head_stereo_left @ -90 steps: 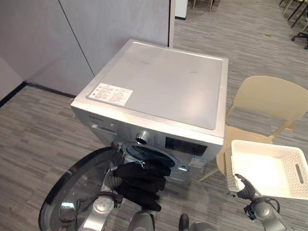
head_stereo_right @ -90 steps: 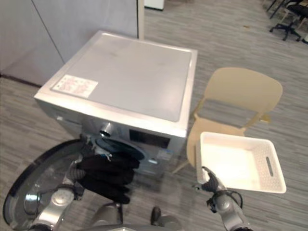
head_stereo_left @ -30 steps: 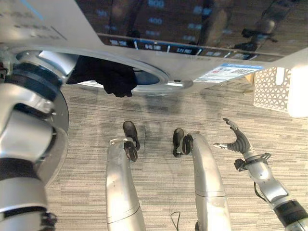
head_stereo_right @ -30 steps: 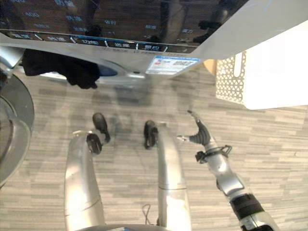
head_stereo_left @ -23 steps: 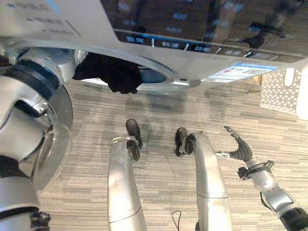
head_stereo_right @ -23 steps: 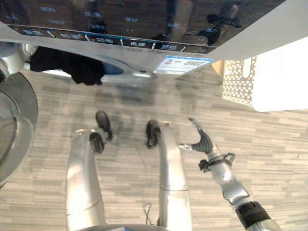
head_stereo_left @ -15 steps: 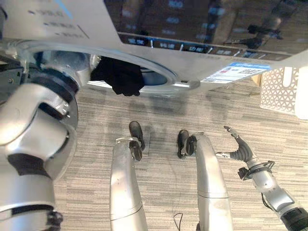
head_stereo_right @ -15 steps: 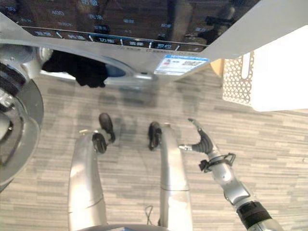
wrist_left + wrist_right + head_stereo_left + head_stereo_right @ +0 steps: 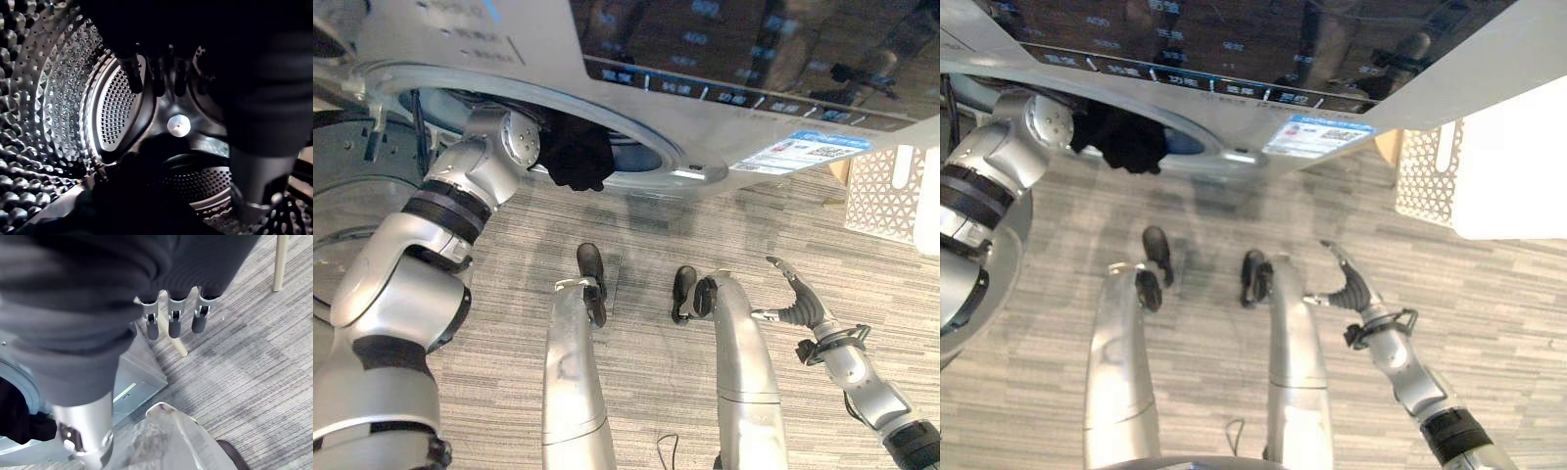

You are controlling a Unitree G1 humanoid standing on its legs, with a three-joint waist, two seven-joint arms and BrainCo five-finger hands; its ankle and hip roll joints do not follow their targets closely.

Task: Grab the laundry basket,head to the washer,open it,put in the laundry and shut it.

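Crumpled black laundry (image 9: 576, 157) hangs from the washer (image 9: 724, 137) mouth; left fingers (image 9: 159, 73) straight, right hand (image 9: 798, 309) relaxed.

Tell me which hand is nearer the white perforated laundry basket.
Right. The right hand hangs open below the white perforated laundry basket; the left hand is inside the washer drum.

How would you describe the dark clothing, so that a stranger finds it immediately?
Find the silver washer that fills the top of the head views. The clothing hangs out of its round opening, beside the left arm. It is the one black, soft thing against shiny metal.
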